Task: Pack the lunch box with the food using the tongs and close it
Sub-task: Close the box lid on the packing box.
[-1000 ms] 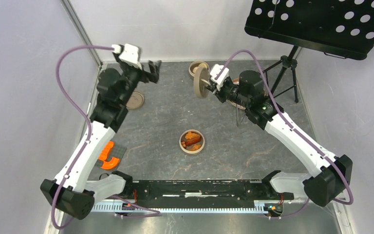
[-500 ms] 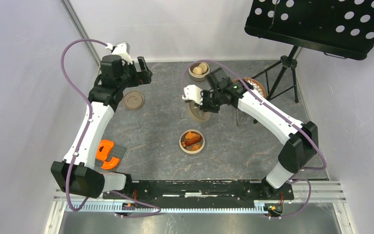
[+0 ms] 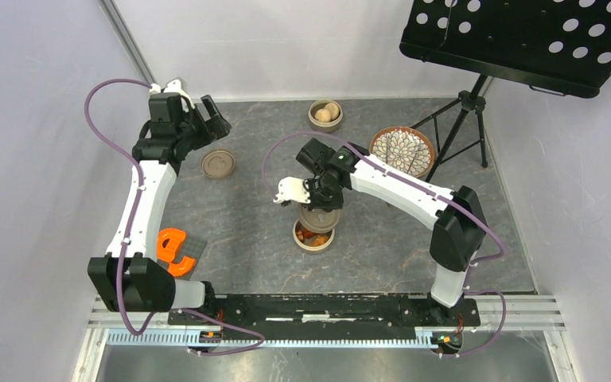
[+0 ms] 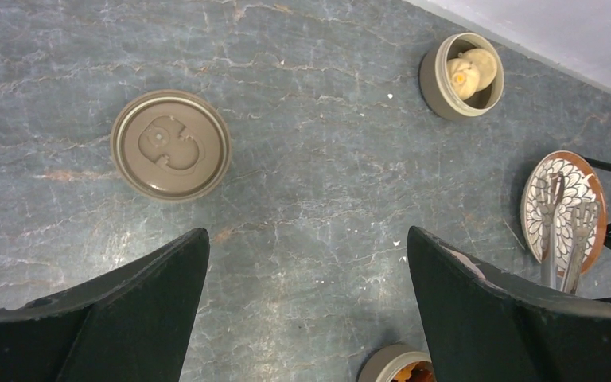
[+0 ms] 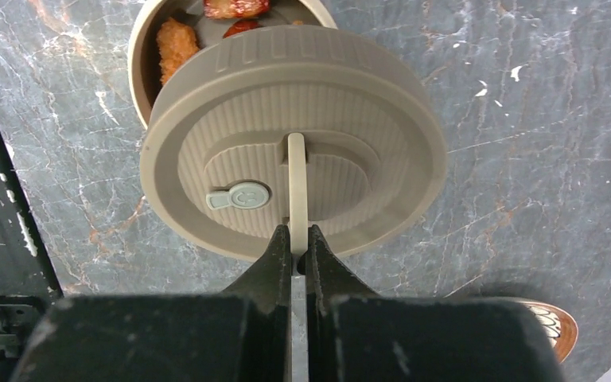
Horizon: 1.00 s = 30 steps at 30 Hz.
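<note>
Right pincer (image 5: 298, 239) pinches the round lid (image 5: 366, 119) by its thin upright handle (image 5: 297, 183), just above the lunch box (image 5: 136, 64) of crumbed chunks (image 5: 177, 44); I judge it light, stiff plastic; left pincer (image 4: 306, 239) spread

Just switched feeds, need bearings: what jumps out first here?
The right gripper pinches the handle of a round tan lid over the centre bowl of orange crumbed food. The left gripper hangs open near a second lid lying flat at far left; the tongs lie on the patterned plate.
</note>
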### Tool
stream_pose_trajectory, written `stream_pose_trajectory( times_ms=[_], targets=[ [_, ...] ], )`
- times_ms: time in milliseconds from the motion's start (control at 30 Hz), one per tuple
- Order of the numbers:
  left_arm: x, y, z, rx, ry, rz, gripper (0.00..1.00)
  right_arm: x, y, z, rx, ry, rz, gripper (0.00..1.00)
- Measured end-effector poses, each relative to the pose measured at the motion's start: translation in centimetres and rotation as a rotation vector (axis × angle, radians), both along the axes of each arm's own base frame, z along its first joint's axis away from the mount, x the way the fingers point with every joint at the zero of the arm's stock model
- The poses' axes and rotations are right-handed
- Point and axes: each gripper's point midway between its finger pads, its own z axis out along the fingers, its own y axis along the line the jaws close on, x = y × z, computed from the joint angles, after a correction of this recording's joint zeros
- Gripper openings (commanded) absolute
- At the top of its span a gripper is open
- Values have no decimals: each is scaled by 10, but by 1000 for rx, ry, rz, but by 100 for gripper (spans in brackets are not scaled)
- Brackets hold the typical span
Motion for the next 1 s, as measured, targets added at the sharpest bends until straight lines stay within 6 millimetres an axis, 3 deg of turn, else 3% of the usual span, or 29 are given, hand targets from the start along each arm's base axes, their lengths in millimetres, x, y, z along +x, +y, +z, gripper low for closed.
stream_pose_trajectory(
  times_ms=[267,400,1000],
  targets=[
    [-5,24,-10,31,43,85,100,-29,10,-5,-54,20,20,0],
    [-7,27,-15,37,59,96,100,-38,15,-14,-82,37,29,0],
    [-12,27,-23,38,91,96,100,-32,11,-43,-175,53,-20,0]
  ],
)
